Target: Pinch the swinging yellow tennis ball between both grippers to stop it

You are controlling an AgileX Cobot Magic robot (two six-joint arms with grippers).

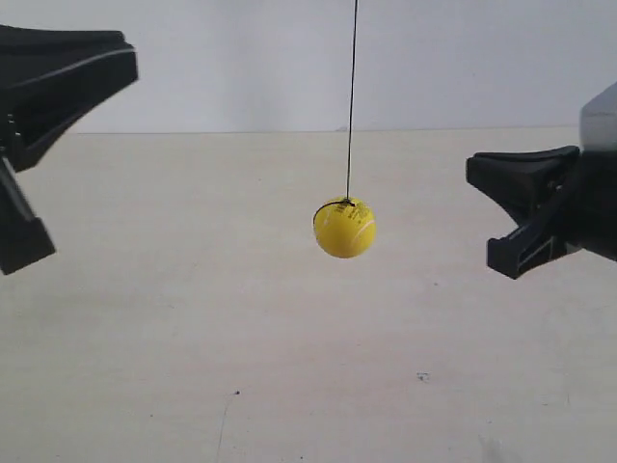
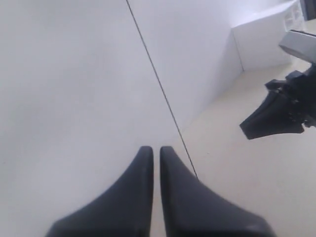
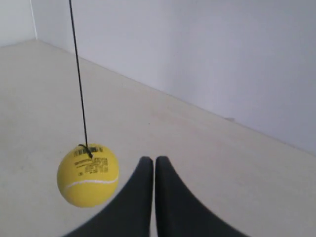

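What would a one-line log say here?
ball: hanging on string, untouched | left gripper: shut, clear of ball | right gripper: shut, clear of ball | pinch: not yet

Ball [image 1: 344, 229] on string [image 1: 352, 96], between left tool [image 2: 154, 148] and right tool [image 3: 154, 159], touching neither.

The black print [image 3: 91, 164] on the yellow tennis ball [image 3: 86, 190] is too small to read.
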